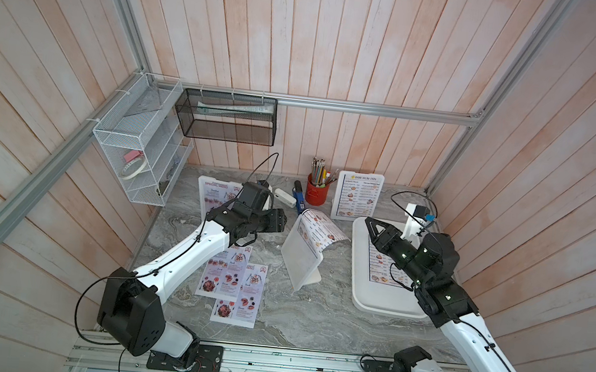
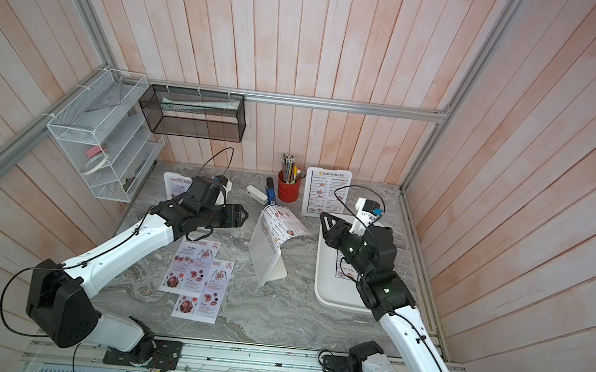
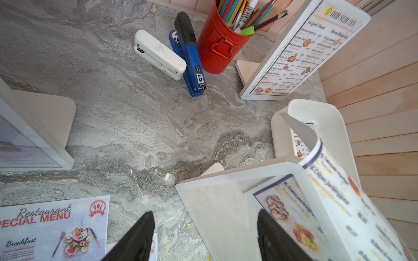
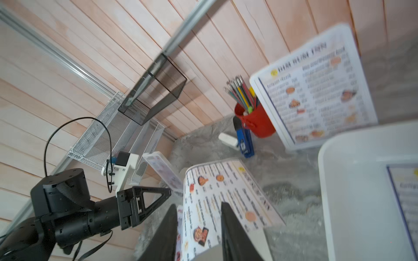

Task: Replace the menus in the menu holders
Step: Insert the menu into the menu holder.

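The left holder (image 1: 200,183) already showed a Special Menu (image 1: 213,194). The left gripper (image 1: 282,220) hung open and empty. A Dim Sum sheet (image 1: 323,232) curled half out of the middle holder (image 1: 299,259), with the right gripper (image 1: 369,221) parted nearby, holding nothing. The rear holder (image 1: 334,206) was not yet swapped.

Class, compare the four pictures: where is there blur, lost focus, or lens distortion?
Right wrist view: blur softens the standing Dim Sum Inn menu and the tray. Left wrist view: the blue stapler is sharp, while the curled menu close by is out of focus. Both top views: the wall planks fan outward, a wide-angle distortion.
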### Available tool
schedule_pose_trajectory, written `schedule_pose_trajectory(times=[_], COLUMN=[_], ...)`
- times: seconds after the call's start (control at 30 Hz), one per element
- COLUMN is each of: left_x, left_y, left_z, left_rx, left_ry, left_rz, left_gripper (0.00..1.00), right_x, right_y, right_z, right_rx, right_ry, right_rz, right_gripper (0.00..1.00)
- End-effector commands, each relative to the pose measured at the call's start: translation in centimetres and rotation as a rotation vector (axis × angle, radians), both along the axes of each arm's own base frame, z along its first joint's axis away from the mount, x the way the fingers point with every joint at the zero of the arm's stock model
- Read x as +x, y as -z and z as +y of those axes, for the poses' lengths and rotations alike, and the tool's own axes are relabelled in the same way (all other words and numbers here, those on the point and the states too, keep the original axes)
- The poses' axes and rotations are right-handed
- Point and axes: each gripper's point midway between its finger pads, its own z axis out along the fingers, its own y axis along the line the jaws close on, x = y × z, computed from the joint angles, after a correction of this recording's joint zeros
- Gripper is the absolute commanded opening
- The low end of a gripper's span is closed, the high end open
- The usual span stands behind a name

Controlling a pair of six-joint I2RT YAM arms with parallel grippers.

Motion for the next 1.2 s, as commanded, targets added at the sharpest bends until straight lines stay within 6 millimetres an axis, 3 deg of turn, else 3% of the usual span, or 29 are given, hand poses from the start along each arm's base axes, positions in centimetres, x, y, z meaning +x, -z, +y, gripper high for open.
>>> schedule_pose_trajectory(times=[0.0,0.17,0.47,0.7,0.93,1.17], left_x=[0.5,0.5,0.5,0.6,0.5,0.6], left_y=[-1.2,-1.6,-1.5,-1.9,-1.8,-2.0], left_z=[-0.4,-0.4,-0.4,-0.5,-0.5,-0.5], left_rx=[-0.005,-0.011,-0.009,-0.011,-0.011,-0.01], left_ry=[0.023,0.022,0.027,0.03,0.032,0.03], left_rz=[-0.026,-0.035,-0.034,-0.042,-0.036,-0.041], left_gripper=[0.74,0.74,0.74,0.74,0.74,0.74], right_x=[-2.5,-1.8,-0.8,0.1,0.4,1.2], right_y=[3.2,3.9,7.3,6.6,8.0,8.2], right_z=[2.8,3.0,2.9,3.3,3.2,3.6], right_rx=[0.177,0.28,0.388,0.409,0.446,0.451], right_ry=[-0.156,-0.105,-0.039,-0.035,-0.009,-0.018], right_rz=[0.277,0.336,0.419,0.388,0.42,0.415], right_gripper=[0.42,0.46,0.51,0.53,0.54,0.55])
